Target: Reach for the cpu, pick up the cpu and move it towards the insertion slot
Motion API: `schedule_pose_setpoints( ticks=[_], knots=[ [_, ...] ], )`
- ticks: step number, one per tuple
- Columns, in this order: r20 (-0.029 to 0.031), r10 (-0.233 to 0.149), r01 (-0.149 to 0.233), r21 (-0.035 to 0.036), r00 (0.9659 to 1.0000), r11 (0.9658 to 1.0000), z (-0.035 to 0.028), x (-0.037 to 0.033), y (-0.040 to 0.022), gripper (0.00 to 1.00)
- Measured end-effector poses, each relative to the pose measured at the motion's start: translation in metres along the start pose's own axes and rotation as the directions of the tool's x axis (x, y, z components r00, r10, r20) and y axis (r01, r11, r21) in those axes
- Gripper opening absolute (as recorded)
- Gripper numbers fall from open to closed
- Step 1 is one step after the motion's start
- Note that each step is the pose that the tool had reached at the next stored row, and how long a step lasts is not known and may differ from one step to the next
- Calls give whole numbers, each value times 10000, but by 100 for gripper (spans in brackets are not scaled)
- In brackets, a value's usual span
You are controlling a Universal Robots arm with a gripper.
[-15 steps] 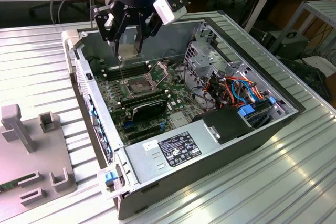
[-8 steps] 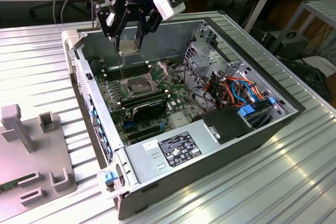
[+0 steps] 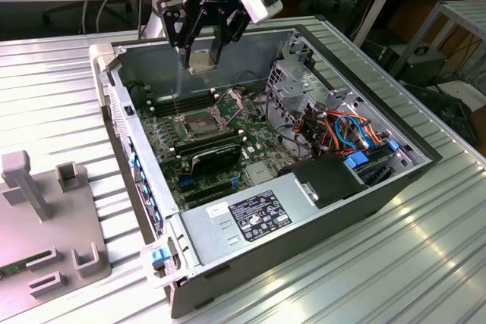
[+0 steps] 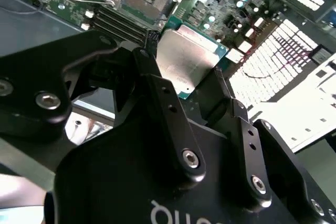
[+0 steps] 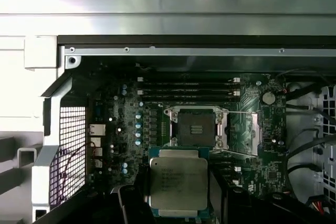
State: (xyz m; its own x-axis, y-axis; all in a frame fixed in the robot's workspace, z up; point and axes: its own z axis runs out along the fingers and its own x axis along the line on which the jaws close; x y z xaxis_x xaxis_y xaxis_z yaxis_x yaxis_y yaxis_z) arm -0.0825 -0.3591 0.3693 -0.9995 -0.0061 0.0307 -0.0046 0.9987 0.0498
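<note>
We see the gripper (image 3: 201,57) clamped on the cpu (image 4: 186,59) between its fingers, apparently held above the insertion slot (image 5: 195,127).

Above the open computer case (image 3: 395,180) the air is free, and the gripper (image 3: 202,57) hangs there, clamped on the cpu (image 3: 202,61), clear of the case's far wall. Below it the insertion slot (image 3: 199,124) lies uncovered, its hinged frame (image 5: 251,132) swung aside. Memory slots (image 5: 186,90) run just beside the socket. Toward the exterior view's right, a drive cage (image 3: 298,85) and cable bundle (image 3: 345,130) crowd the interior.
</note>
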Motion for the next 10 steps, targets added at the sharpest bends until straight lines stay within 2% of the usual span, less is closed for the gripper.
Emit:
schedule_pose_setpoints(
  ticks=[4, 7, 10],
  knots=[
    [1, 27, -27, 0, 10000, 10000, 23, -100, 19, 55],
    [9, 94, -94, -2, 10000, 10000, 49, -144, 22, 55],
    [16, 222, -222, -8, 9998, 9998, 66, -231, 31, 55]
  ],
)
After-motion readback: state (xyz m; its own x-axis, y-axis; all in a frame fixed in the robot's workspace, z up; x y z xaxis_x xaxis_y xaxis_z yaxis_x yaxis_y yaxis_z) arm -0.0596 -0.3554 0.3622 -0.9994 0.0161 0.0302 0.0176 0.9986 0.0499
